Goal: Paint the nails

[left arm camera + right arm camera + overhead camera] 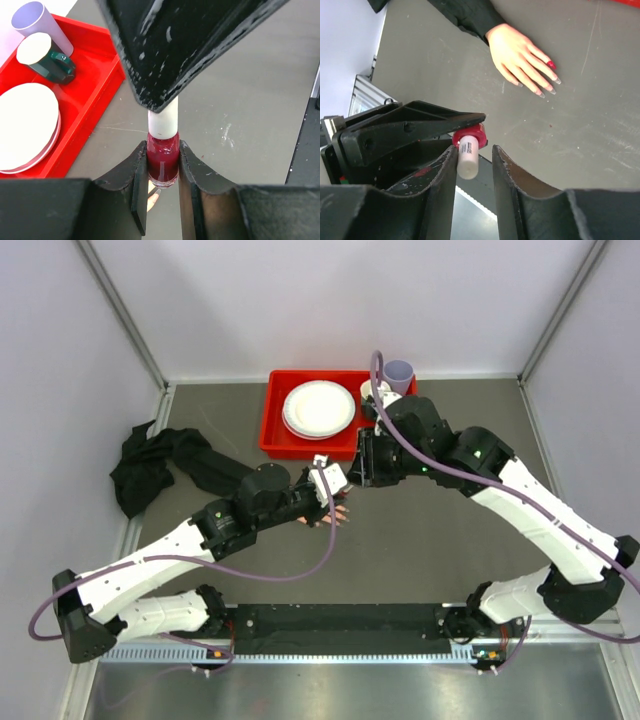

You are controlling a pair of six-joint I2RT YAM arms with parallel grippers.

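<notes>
Our left hand pinches the bottle of dark red polish upright by its glass. Our right hand brackets the white cap. A gap shows beside one finger, so we judge it spread and not yet gripping. Both hands meet well above the mannequin, which lies palm down on the bench.

Of the nails, one is red and the others look bare. We judge one nail done, the rest left, and the cap not yet off.

Only the right wrist view shows the nails clearly; in the top view they are too small to tell. Both wrist views show the grip on the glass.
</notes>
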